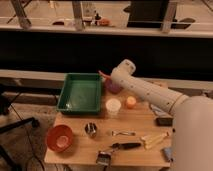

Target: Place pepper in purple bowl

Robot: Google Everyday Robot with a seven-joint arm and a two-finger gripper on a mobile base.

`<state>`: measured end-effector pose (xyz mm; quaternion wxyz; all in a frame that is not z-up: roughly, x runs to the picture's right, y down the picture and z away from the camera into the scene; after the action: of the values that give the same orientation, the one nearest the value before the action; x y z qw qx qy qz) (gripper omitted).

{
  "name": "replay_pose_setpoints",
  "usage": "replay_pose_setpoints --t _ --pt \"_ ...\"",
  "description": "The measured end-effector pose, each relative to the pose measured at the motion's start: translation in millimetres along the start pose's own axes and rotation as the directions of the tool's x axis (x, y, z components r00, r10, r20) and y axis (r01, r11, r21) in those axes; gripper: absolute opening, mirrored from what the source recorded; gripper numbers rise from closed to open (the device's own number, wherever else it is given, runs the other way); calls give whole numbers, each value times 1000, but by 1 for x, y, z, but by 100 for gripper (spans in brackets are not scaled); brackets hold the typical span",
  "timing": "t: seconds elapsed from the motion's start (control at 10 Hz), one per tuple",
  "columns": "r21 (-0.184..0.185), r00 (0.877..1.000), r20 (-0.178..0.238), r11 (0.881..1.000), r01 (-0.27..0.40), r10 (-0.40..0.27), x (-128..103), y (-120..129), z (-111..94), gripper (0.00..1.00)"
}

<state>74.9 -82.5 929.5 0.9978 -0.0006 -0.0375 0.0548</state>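
The pepper (103, 75) is small and red, and it sticks out to the left from the end of my arm, well above the table. My gripper (109, 80) is at the back of the table, mostly hidden behind the white wrist, and it holds the pepper. The purple bowl (114, 89) sits directly below the gripper, beside the green tray's right edge, partly covered by the arm. The pepper hangs over the bowl's left rim.
A green tray (82, 75) stands at the back left. A white cup (113, 107) and a small round orange item (130, 102) sit in front of the purple bowl. An orange bowl (59, 138), a metal cup (90, 129) and utensils (125, 146) lie near the front edge.
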Motion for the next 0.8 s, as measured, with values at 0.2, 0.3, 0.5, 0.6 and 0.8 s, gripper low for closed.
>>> replay_pose_setpoints --t 0.2,0.3,0.5,0.6,0.8 --pt "-2 1000 -10 1000 5 -5 0 1 7 0" --pt "-2 1000 -15 1000 7 -7 1 1 9 0" --pt "1 1000 -28 1000 8 -7 5 -2 16 0" --pt "3 999 -32 1000 11 -10 4 -3 19 0" --pt "7 999 -38 1000 9 -9 3 -5 24 0"
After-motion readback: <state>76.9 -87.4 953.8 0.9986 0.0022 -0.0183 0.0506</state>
